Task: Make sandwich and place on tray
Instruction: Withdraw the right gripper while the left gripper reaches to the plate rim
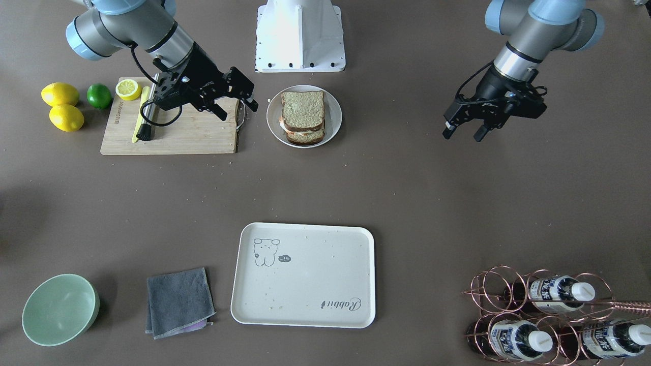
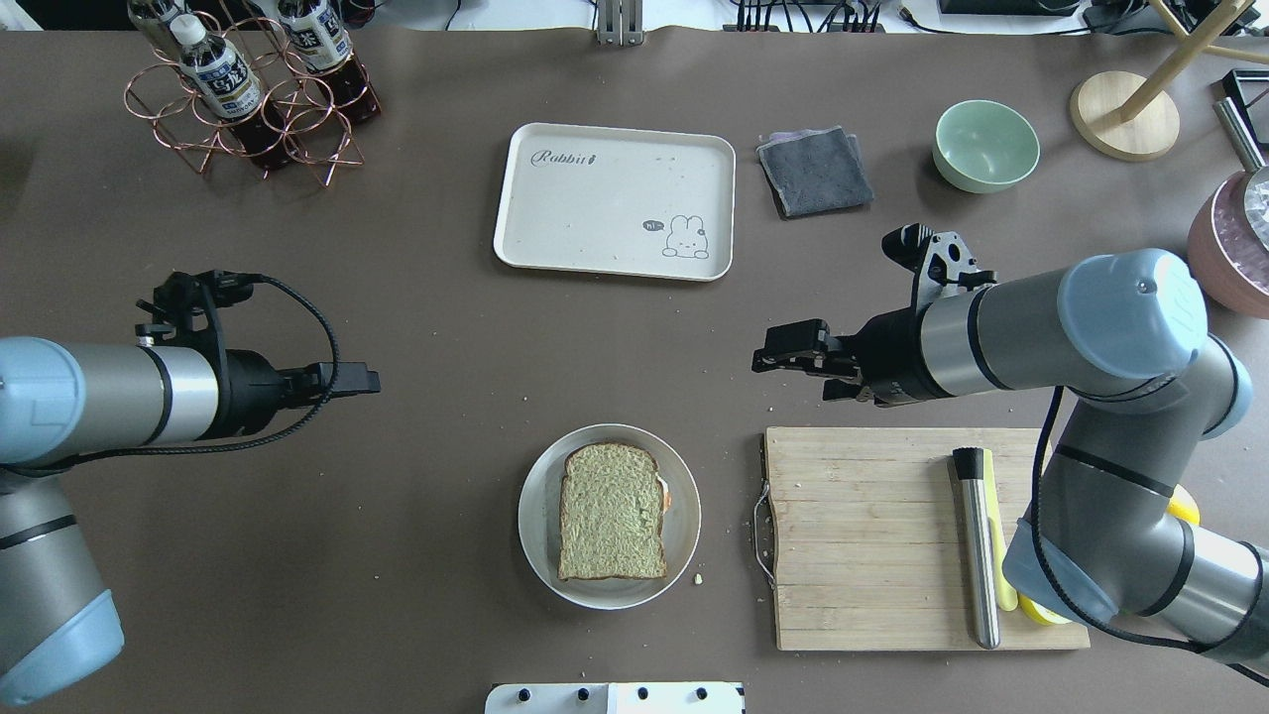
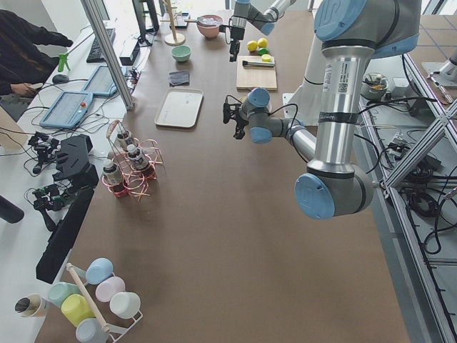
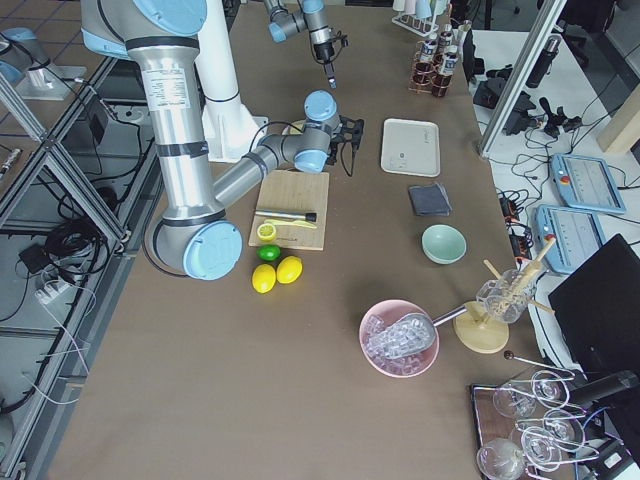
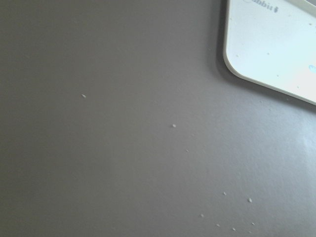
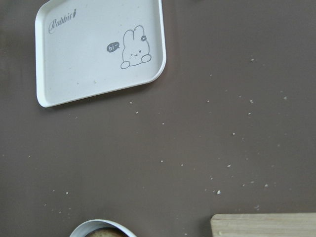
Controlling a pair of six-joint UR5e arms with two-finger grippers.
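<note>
The sandwich (image 1: 303,117), two brown-crusted bread slices with egg between, lies on a small round white plate (image 1: 336,115) near the robot's base. It also shows in the overhead view (image 2: 612,511). The empty cream tray (image 1: 315,264) with the "Rabbit" script lies further out, mid-table (image 2: 595,208); the right wrist view (image 6: 89,59) and left wrist view (image 5: 276,39) show it too. My right gripper (image 1: 237,108) is open and empty, above the cutting board's edge beside the plate. My left gripper (image 1: 464,134) is open and empty, above bare table.
A wooden cutting board (image 1: 193,132) holds a steel-handled tool (image 1: 148,109) and a lemon half (image 1: 128,89). Two lemons (image 1: 60,94) and a lime (image 1: 98,95) lie beside it. A green bowl (image 1: 60,309), a grey cloth (image 1: 179,301) and a copper bottle rack (image 1: 549,315) flank the tray.
</note>
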